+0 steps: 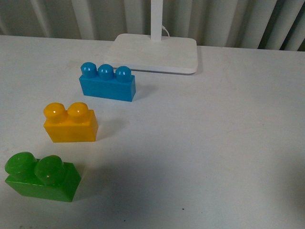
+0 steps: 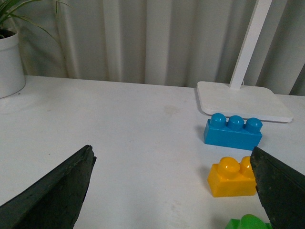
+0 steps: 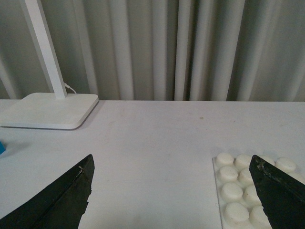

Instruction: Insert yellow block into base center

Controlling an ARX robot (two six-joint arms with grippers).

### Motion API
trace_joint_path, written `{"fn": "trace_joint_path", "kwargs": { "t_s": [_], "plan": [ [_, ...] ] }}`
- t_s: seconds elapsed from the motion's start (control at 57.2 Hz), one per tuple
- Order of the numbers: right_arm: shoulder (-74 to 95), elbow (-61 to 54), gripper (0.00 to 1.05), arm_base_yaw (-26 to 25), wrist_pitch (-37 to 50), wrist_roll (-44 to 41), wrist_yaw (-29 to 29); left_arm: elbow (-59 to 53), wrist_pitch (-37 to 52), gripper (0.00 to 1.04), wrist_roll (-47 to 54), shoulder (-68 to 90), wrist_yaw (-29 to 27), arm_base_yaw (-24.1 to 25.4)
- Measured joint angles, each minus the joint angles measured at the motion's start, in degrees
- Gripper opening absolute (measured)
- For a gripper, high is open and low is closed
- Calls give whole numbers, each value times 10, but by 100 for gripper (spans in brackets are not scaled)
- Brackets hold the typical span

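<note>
White table: yellow block between blue brick and green brick; left hand, right hand spread.

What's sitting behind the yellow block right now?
A blue brick stands behind the yellow block, apart from it; further back, the lamp foot. The block's own far side is hidden.

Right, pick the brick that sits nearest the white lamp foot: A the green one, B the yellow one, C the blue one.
C: in the front view the blue brick lies just in front of the lamp foot, while the yellow block and the green brick lie further from it.
</note>
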State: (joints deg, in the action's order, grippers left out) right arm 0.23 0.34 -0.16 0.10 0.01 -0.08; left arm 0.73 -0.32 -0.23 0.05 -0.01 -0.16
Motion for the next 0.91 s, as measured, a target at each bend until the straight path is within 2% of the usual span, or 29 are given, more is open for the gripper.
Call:
{"fn": "trace_joint_path", "kwargs": {
  "t_s": [0.908],
  "plan": [
    [0, 0, 96, 0, 0, 0, 0, 0, 0, 98, 0, 0, 0, 0]
  ]
}}
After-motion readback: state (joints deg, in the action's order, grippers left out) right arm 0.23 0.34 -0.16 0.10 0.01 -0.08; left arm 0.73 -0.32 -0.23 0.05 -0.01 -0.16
